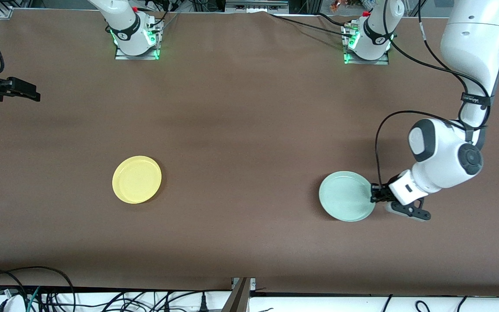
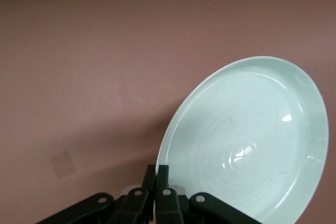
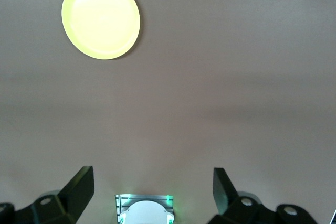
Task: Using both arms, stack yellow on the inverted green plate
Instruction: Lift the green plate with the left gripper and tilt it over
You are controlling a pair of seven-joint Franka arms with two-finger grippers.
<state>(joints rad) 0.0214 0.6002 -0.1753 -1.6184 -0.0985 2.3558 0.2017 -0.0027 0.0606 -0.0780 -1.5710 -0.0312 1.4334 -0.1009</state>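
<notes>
Mint-green plastic is pinched at the rim by the left claw (image 1: 376, 194), whose fingers are closed on the edge of the green plate (image 1: 345, 196) toward the left arm's end of the bench (image 1: 249, 130). In the left wrist view the plate (image 2: 247, 145) is seen tilted, its hollow face turned to the camera and one edge raised off the brown surface, so the step in hand is judged to be the turning-over of this plate; it is not yet inverted.

The next move is judged to call for the rim to be carried over until the plate is laid face down, then released without sliding.

The yellow plate (image 1: 137, 179) is left lying flat and upright toward the right arm's end of the bench, well apart from the green one. The right claw (image 1: 26, 93) is held spread open above that end's edge, and that arm is waiting.

Counted: one yellow plate, one green plate, two arms, two claws.
</notes>
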